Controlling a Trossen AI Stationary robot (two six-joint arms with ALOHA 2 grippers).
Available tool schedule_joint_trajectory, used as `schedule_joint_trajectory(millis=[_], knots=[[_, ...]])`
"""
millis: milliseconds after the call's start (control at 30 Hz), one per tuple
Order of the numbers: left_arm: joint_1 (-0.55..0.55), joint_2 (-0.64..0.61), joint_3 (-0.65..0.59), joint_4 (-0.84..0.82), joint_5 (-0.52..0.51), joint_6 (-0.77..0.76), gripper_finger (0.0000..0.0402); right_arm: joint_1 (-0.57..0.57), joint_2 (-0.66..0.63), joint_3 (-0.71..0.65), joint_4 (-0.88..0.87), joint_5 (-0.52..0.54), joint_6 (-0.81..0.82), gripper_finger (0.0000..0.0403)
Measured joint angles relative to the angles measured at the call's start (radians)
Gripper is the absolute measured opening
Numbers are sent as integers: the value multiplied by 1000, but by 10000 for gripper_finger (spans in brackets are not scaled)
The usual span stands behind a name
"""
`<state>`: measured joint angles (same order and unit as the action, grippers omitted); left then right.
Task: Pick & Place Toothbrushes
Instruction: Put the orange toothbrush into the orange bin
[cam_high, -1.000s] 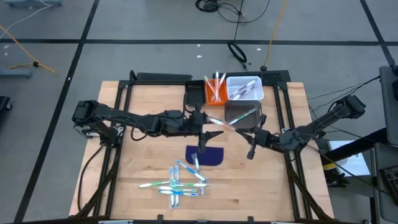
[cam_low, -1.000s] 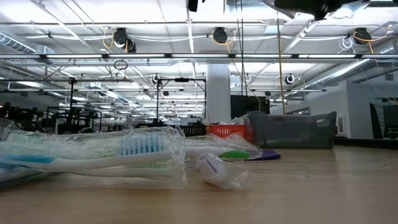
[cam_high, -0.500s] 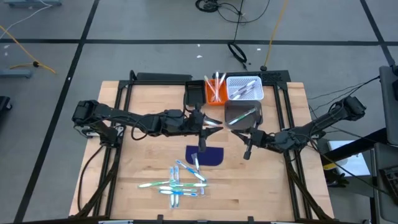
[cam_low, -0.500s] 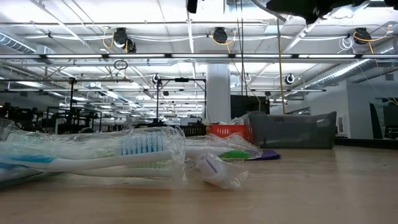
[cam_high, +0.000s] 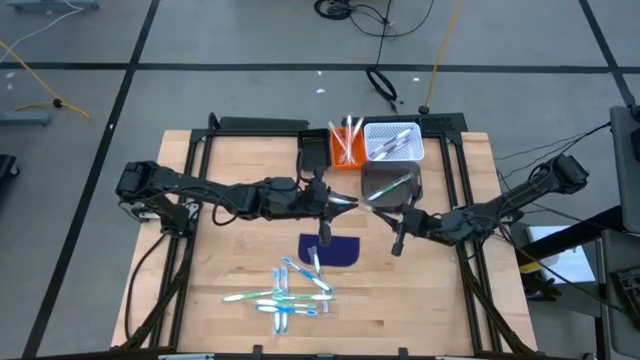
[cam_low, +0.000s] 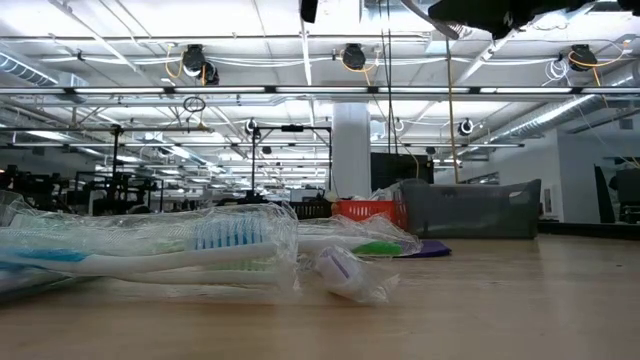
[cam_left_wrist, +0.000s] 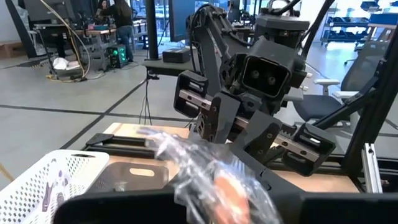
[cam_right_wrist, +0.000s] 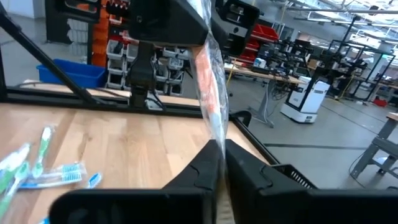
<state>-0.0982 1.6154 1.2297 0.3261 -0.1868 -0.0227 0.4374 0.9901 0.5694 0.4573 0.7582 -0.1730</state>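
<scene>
One toothbrush (cam_right_wrist: 208, 93), orange-pink and in a clear wrapper, spans the gap between my two grippers above the table's middle. My left gripper (cam_high: 350, 203) reaches in from the left and is shut on one end. My right gripper (cam_right_wrist: 219, 163) comes from the right and is shut on the other end. Several more wrapped toothbrushes (cam_high: 285, 295) lie in a loose pile on the wood near the front. Others stand in the orange bin (cam_high: 345, 148) or lie in the white basket (cam_high: 393, 140). My left gripper has the wrapped toothbrush between its two fingers at the orange-pink part (cam_left_wrist: 214, 183), coming level from the table's left. The fingers themselves hide the exact spot. That end is clear of the table. My right gripper pinches the toothbrush's clear wrapper (cam_right_wrist: 214, 140) between its two shut fingers (cam_right_wrist: 249, 171). The toothbrush runs on away from the fingers, along their line, toward the left gripper, lifted clear of the table.
A grey bin (cam_high: 392, 185) with a green toothbrush sits just beyond the grippers, and a black tray (cam_high: 313, 150) lies left of the orange bin. A dark blue mat (cam_high: 332, 250) is below the grippers. Bare wood lies to the left and right.
My left gripper's fingers, spread wide a second ago, have shut on the toothbrush that my right gripper holds out. My right gripper has edged a little toward the table's left. The toothbrush stays lifted between the two.
</scene>
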Motion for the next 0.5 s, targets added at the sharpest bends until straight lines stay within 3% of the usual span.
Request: schedule_joint_trajectory(millis=[267,500], knots=[[15,0,0,-37,-21,3,11,0,0,0,-57,11,2,73],[54,0,0,-90,-37,-5,10,0,0,0,-136,181,20,133]])
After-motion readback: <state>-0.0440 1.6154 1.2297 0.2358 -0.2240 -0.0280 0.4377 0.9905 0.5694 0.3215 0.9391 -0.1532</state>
